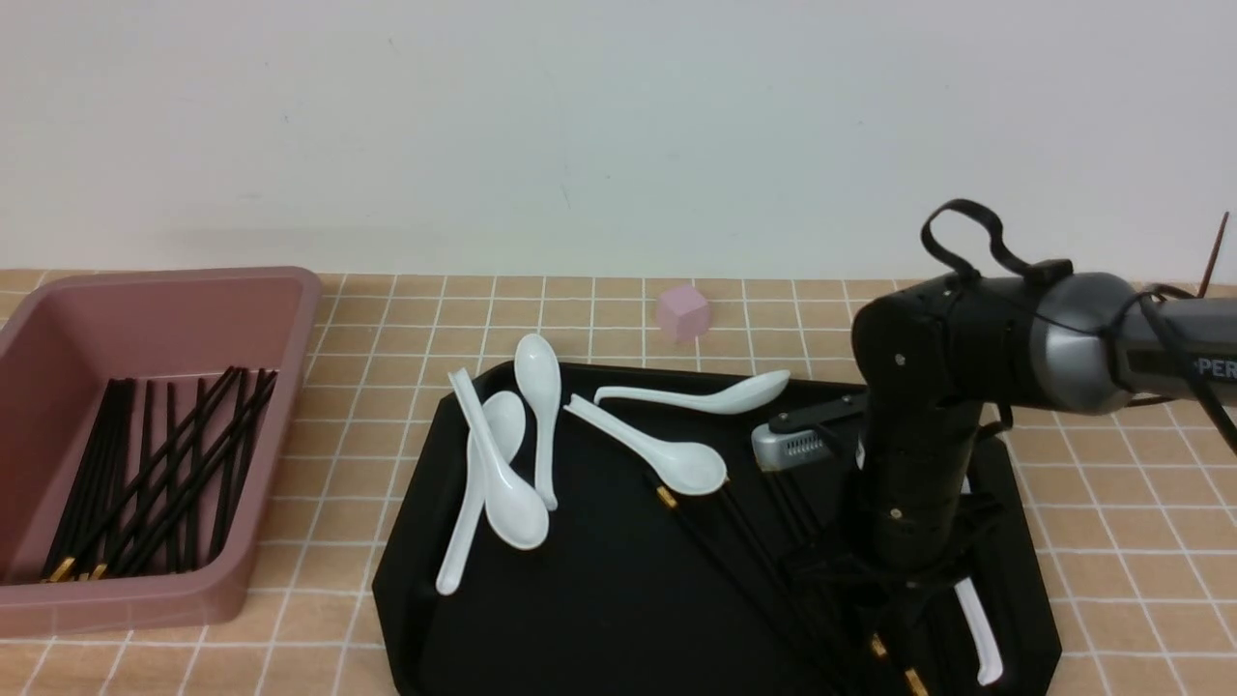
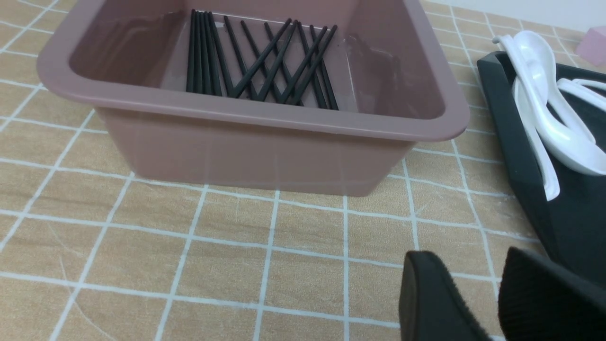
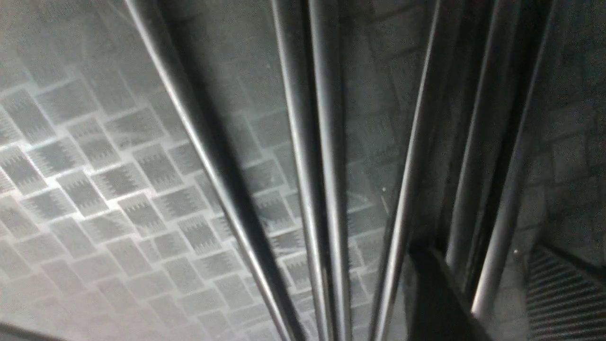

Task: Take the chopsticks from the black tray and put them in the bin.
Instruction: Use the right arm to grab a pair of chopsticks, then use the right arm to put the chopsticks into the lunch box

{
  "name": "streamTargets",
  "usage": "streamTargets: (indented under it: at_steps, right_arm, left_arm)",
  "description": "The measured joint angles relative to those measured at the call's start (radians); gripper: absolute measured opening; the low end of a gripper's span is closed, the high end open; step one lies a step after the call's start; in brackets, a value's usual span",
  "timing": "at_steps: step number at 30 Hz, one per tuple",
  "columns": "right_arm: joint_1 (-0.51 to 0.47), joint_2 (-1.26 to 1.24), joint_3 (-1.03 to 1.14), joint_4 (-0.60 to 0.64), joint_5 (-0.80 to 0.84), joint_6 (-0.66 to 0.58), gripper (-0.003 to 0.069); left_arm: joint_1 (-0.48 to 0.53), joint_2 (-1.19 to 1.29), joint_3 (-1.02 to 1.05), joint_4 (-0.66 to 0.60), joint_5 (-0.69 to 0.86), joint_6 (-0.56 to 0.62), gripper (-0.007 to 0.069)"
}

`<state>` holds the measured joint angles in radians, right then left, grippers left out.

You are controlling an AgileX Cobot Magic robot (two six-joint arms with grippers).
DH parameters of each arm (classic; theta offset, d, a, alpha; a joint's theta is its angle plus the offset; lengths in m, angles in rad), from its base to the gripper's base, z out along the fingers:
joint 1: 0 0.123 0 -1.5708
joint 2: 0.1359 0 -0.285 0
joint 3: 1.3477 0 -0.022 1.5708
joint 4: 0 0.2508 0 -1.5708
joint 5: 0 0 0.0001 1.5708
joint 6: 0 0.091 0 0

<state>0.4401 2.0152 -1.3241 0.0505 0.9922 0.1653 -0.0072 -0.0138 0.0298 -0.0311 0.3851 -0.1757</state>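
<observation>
While the right claw (image 3: 492,279) stands apart astride chopsticks (image 3: 326,166) lying on the black tray (image 1: 599,619), the grasp step appears in hand; next, clamp, lift and carry them to the bin (image 1: 164,329).

- We've got the right arm (image 1: 918,406): matte black housings, small screw heads showing.
- We spot a silver-grey collar (image 1: 1082,338), with white lettering (image 1: 1216,367) just past it.
- A black cable loop (image 1: 957,237) rides on top.
- There's a grey vented module (image 1: 794,447) at the wrist.
- On the left gripper (image 2: 471,270) we see black fingers (image 2: 431,298), one finely ribbed.
</observation>
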Motion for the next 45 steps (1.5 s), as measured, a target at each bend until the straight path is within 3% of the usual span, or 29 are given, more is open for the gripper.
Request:
streamTargets:
  at_steps: [4, 28, 36, 41, 45]
  right_arm:
    - [0.0, 0.0, -0.001, -0.007, 0.007, 0.0, 0.0132]
    - [0.0, -0.309, -0.039, 0.026, 0.098, -0.003, 0.0135]
    - [0.116, -0.272, -0.395, 0.293, 0.063, -0.085, 0.0135]
    - [0.233, -0.146, -0.518, 0.475, -0.166, -0.134, 0.0135]
    - [0.333, 0.006, -0.577, 0.686, -0.445, -0.24, 0.0135]
  left_arm:
    - [0.0, 0.0, 0.0, 0.0, 0.0, 0.0, 0.0239]
    - [0.0, 0.0, 0.0, 0.0, 0.0, 0.0, 0.0239]
    - [0.0, 0.0, 0.0, 0.0, 0.0, 0.0, 0.0239]
    - [0.0, 0.0, 0.0, 0.0, 0.0, 0.0, 0.0239]
    - [0.0, 0.0, 0.0, 0.0, 0.0, 0.0, 0.0239]
